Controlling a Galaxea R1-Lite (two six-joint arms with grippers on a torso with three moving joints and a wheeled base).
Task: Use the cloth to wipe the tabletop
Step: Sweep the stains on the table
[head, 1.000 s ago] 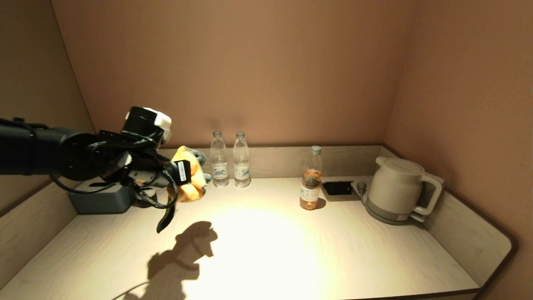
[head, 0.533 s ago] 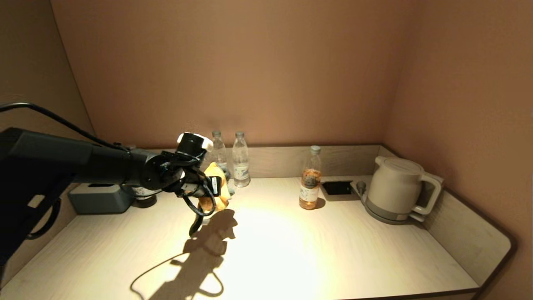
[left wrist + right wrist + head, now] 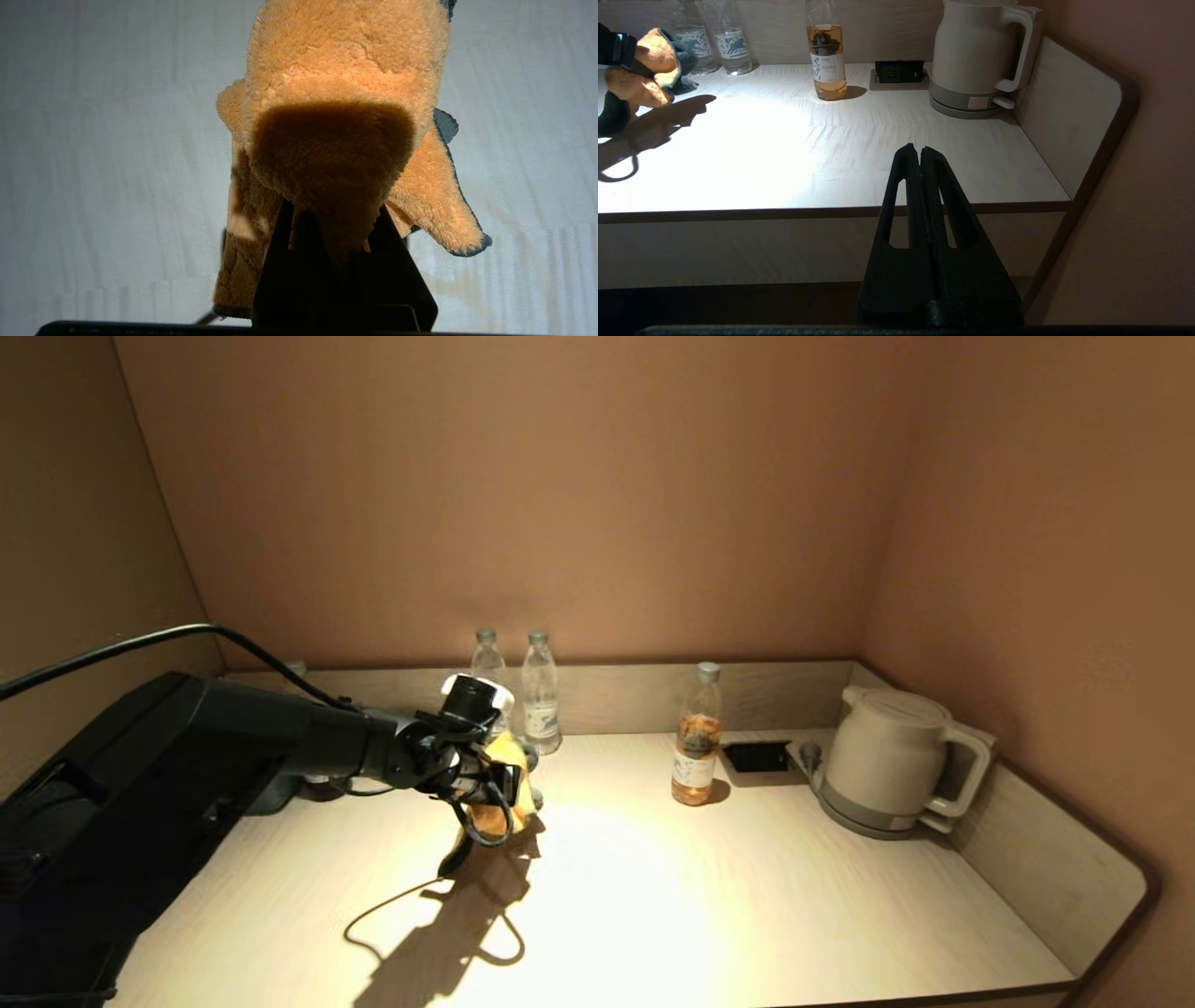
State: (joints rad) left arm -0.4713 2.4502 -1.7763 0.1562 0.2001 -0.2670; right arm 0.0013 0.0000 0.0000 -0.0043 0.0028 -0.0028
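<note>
My left gripper [image 3: 499, 789] is shut on an orange fleecy cloth [image 3: 504, 807] with a grey edge. It holds the cloth low over the light wooden tabletop [image 3: 653, 896], at the back left, just in front of two clear water bottles [image 3: 540, 695]. In the left wrist view the cloth [image 3: 336, 116] bulges out past the dark gripper [image 3: 334, 219] and hangs over the table surface. The cloth [image 3: 642, 77] also shows at the far left of the right wrist view. My right gripper [image 3: 920, 151] is shut and empty, parked in front of the table's front edge, out of the head view.
A bottle of amber drink [image 3: 697, 747] stands at the back centre. A white kettle [image 3: 892, 761] on its base sits at the back right, with a black socket panel [image 3: 756, 758] beside it. Low walls edge the table at back and sides.
My left arm has reached forward and to the right with the cloth and lowered it toward the tabletop near the two water bottles. It now hides the grey box at the back left.
</note>
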